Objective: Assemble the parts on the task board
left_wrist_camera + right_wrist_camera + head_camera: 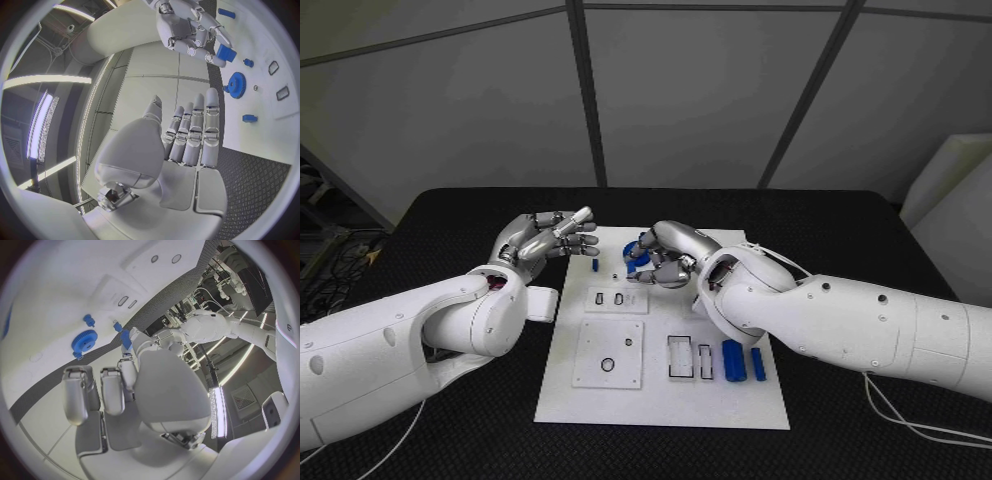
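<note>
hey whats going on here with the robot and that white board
The robot is assembling small blue parts on the white task board. Its right hand holds a blue block in its fingers over the board's far end, near a blue gear. The left hand hovers empty beside the board, fingers apart. Two blue bars lie nearer the robot.

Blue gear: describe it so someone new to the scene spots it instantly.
Start at the white task board mid-table and go to its far end, beside the right hand. The blue gear lies flat there. It is the one round, toothed disc; the other blue parts are small blocks or bars.
</note>
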Available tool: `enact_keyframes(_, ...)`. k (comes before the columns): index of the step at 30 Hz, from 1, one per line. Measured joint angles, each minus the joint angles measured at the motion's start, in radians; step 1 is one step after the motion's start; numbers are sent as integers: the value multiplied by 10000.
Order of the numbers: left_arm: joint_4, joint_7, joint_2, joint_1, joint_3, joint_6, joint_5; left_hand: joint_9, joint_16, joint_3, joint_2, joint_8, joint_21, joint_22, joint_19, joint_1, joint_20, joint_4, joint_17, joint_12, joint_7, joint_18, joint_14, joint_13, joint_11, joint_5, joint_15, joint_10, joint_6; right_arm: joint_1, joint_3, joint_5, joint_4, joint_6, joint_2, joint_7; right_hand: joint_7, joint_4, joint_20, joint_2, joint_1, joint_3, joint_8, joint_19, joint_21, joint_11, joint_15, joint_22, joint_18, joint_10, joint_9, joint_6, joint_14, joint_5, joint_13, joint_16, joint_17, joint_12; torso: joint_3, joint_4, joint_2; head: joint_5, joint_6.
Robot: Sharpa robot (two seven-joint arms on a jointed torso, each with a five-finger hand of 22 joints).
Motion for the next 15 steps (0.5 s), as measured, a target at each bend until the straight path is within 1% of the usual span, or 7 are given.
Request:
enact_keyframes(5, -8, -13, 13, 0, 0, 5, 3, 0, 0, 6, 0, 0, 0, 0, 0, 0, 0, -6, 9, 0, 0, 0, 7, 0, 0, 0, -7, 0, 0, -121, -19, -280, -104, 113, 311, -410, -5, -2, 0, -1, 1, 1, 0, 0, 0, 1, 0, 0, 1, -1, 0, -8, 0, -2, 0, 0, 0, 0, 3, -5, 7, 71, -48)
enact_keyframes(11, -13, -27, 27, 0, 0, 5, 7, 0, 0, 6, 0, 0, 0, 1, 37, 0, -37, -6, 28, 0, 36, 0, 7, 7, 1, 0, -7, 72, 36, -233, -261, -547, -114, 305, 479, -761, -12, -27, 1, -2, 2, 26, -1, 1, 0, 2, 0, 0, 0, -1, 0, -26, 0, -40, 0, 0, -1, 5, 11, -16, 11, 105, -105)
enact_keyframes(15, -19, -35, 28, 1, 0, 5, 7, 0, 0, -22, 0, 0, 0, 1, 36, 0, -37, -33, 27, 0, 36, 1, 7, 13, 1, 0, -8, 73, 35, -258, -307, -692, -114, 451, 520, -927, -8, -28, 1, -3, 3, 26, -4, 1, 0, 3, 0, 0, 1, -2, 0, -40, 0, 5, 0, 0, -1, 7, 17, -21, 15, 118, -147)
